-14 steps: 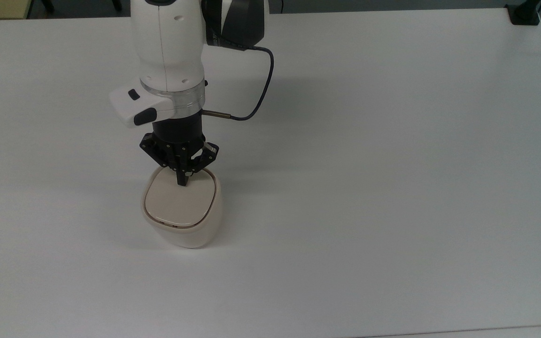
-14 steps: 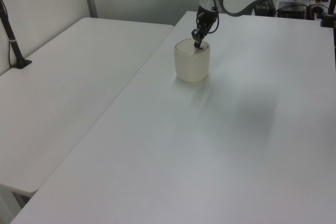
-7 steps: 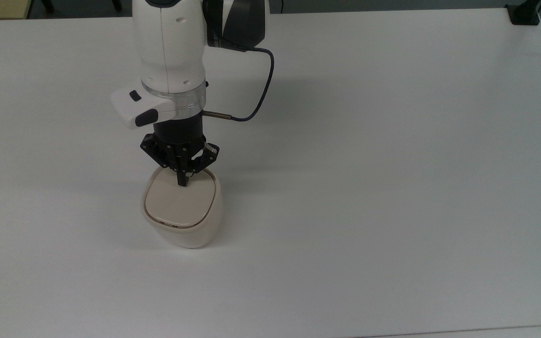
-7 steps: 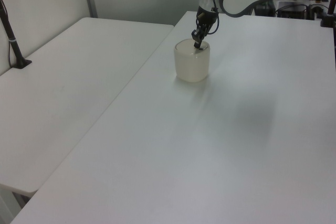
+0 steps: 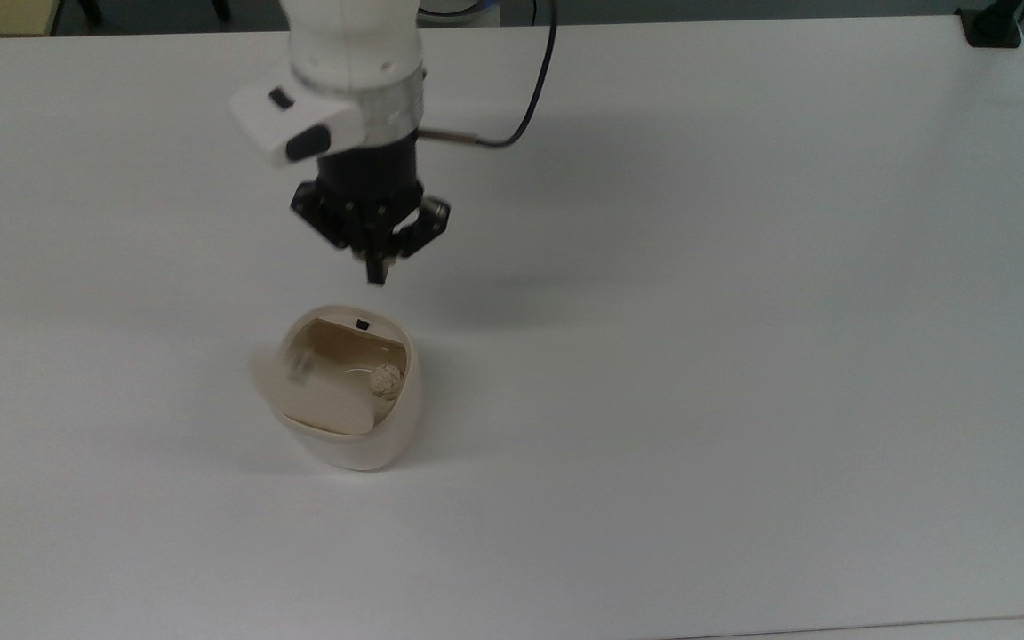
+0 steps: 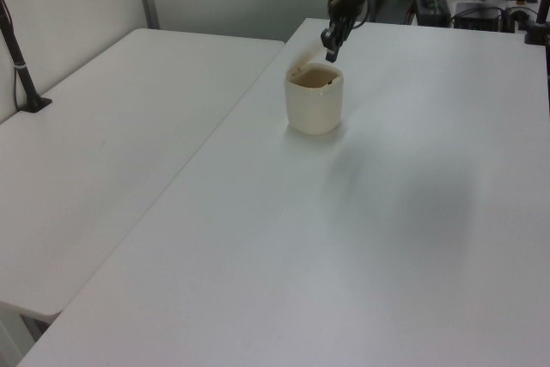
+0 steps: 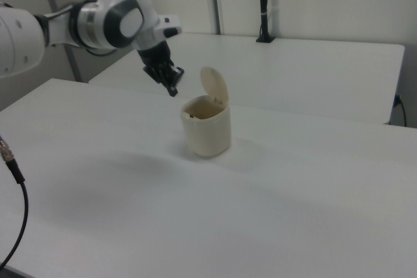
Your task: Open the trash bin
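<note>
The cream-white trash bin [image 5: 361, 449] stands on the white table [image 5: 743, 356] with its mouth open. Its beige lid [image 7: 214, 86] is swung up on the hinge, on the side away from my gripper, and looks blurred in the top view. Inside the bin lie a small crumpled ball [image 5: 385, 380] and a black latch [image 5: 361, 324] at the rim. My gripper [image 5: 376, 276] hangs shut and empty above the table, just past the bin's latch side and clear of it. The bin [image 6: 314, 100] and the gripper [image 6: 329, 51] are also in the left view, and the gripper [image 7: 172, 89] in the right view.
A dark cable [image 5: 530, 98] runs from the wrist. A second white table [image 6: 112, 135] stands beside this one across a narrow gap. A black post [image 7: 262, 4] is clamped to the far table. A black clamp [image 5: 992, 27] sits at the table's corner.
The gripper has lifted off the lid and drawn back, upward in the top view. The lid, flat and shut before, has sprung open, showing the inside of the bin.
</note>
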